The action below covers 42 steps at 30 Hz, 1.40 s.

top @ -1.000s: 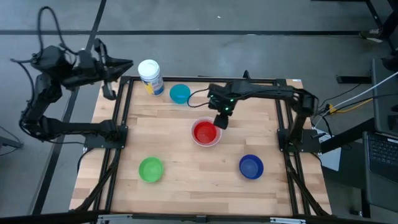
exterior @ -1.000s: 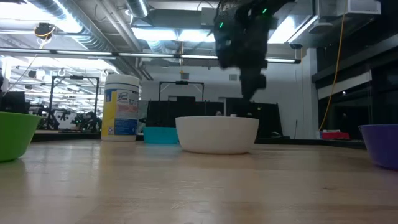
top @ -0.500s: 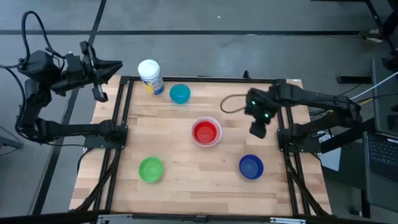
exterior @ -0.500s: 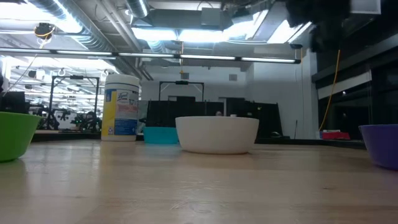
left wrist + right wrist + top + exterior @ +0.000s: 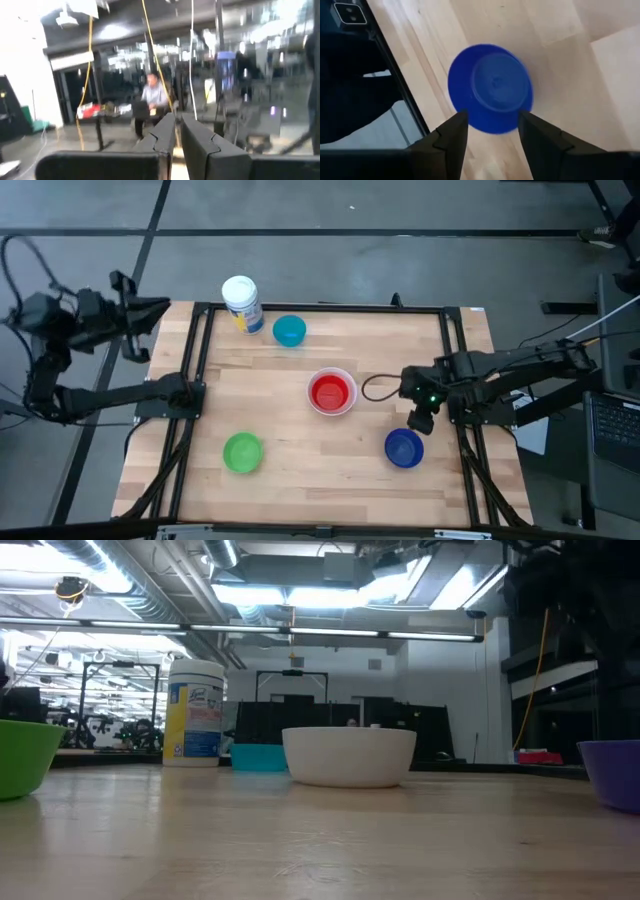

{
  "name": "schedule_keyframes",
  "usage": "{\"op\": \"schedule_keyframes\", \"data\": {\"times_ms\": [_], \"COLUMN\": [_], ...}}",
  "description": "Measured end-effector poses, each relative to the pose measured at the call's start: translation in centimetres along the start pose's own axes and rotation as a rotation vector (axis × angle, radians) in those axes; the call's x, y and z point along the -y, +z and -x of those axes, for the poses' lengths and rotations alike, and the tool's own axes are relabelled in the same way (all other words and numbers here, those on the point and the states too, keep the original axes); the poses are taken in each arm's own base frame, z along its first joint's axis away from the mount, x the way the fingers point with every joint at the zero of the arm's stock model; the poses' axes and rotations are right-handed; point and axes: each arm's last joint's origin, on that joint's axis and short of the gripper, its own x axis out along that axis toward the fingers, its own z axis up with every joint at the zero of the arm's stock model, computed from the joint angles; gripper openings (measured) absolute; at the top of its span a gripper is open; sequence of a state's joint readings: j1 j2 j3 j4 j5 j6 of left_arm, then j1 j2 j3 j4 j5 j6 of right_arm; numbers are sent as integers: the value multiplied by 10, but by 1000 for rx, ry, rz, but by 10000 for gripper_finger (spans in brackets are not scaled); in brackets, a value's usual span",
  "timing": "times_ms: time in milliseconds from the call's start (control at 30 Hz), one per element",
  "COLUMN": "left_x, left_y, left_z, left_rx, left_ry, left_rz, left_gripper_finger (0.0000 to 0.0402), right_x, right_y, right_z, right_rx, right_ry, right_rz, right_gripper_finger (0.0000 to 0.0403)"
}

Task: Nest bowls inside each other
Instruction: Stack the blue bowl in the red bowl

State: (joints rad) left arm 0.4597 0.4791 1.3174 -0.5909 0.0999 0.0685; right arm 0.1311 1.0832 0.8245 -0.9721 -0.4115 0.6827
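A red bowl [image 5: 331, 392] sits inside the white bowl [image 5: 349, 755] at the table's middle. The teal bowl [image 5: 289, 330] stands at the far edge, the green bowl [image 5: 242, 452] near left, and the dark blue bowl [image 5: 403, 448] near right, each on its base. My right gripper [image 5: 492, 137] hovers open above the blue bowl [image 5: 490, 87], just on its far side, fingers pointing steeply down, touching nothing. My left gripper [image 5: 177, 137] is off the table's far left corner, fingers nearly together with nothing between them, pointing into the room.
A white-lidded jar [image 5: 241, 304] with a blue and yellow label stands at the far edge beside the teal bowl. Black frame rails [image 5: 190, 410] run along the table's left and right sides. Bare wood lies between the bowls. A person sits in the room beyond.
My right gripper has swung from above the red bowl toward the table's right edge and then nearer, ending over the blue bowl. My left arm has drawn back farther to the left, away from the table. The bowls have kept still.
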Motion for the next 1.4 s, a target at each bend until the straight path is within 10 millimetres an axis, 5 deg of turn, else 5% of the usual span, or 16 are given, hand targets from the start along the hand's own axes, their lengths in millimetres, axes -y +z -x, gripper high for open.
{"op": "schedule_keyframes", "data": {"times_ms": [133,433,800,1400], "left_x": [3,4,4,4], "left_y": [-34,-83,-80,-74], "left_z": [11,-14,-16,-16], "left_rx": [41,91,156,214], "left_ry": [30,7,-7,-34], "left_rz": [70,140,154,154], "left_gripper_finger": [29,29,29,29], "right_x": [9,38,41,46], "right_y": [-5,-14,-13,1], "right_z": [-17,-53,-63,-90], "right_rx": [-9,-23,16,-11], "right_ry": [-8,-33,20,-72], "right_rz": [3,-10,-86,-41], "right_gripper_finger": [174,167,205,199]}}
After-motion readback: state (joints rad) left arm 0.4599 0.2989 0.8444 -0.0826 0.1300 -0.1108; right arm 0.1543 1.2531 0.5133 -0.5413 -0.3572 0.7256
